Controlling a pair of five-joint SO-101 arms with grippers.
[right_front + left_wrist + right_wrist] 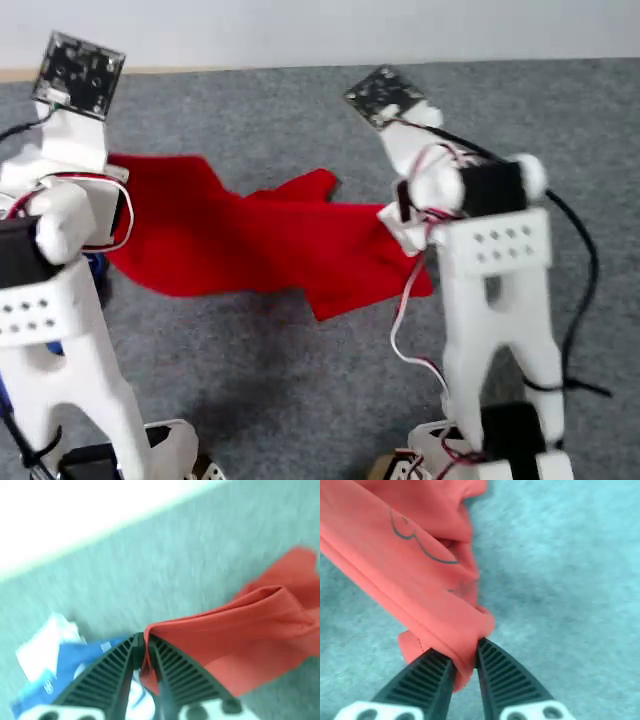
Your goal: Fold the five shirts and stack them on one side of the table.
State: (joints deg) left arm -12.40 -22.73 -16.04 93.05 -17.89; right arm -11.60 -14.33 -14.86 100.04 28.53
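Observation:
A red shirt (250, 240) hangs stretched between the two arms above the grey table (300, 380). My left gripper (141, 647) is shut on one edge of the red shirt (240, 640) at the left side of the high view. My right gripper (465, 660) is shut on a bunched fold of the red shirt (415, 575) at the shirt's right end; a dark line drawing shows on the cloth. A blue and white shirt (60, 655) lies on the table under the left gripper, and a bit of blue shirt (95, 265) peeks out beside the left arm.
The grey table surface (560, 130) stretches around the arms. A pale wall edge (320, 30) runs along the table's far side. The two arm bases (480, 430) stand at the near edge.

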